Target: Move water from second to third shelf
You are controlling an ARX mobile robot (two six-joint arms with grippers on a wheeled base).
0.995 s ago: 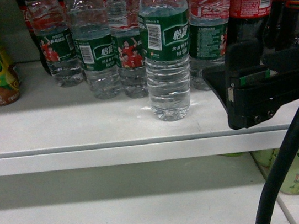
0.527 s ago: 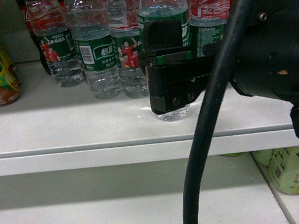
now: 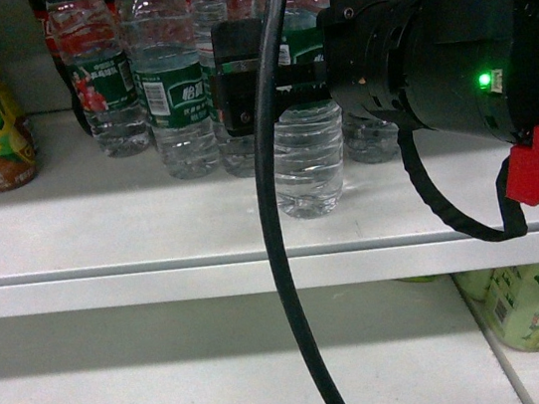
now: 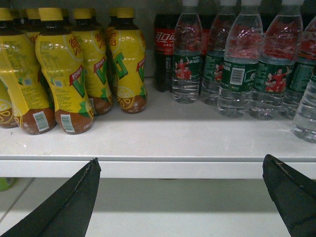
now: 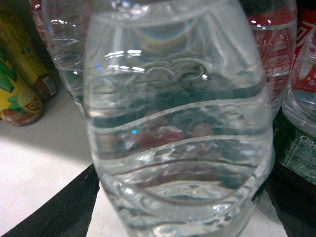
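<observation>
Water bottle (image 3: 309, 161) between my right tool's (image 3: 268, 87) unclenched fingers; full, heavy, slick, squashable; I grip the labelled waist; left tool (image 4: 180, 197) released.

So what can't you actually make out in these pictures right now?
- Right claw grip: in the head view the arm and black cable cover the front water bottle label; contact can't be confirmed.
- Right wrist view: the bottle fills the frame, cap and base cut off, claw fingers only at the corners.
- Left claw: only its tips show; nothing is between them.
</observation>
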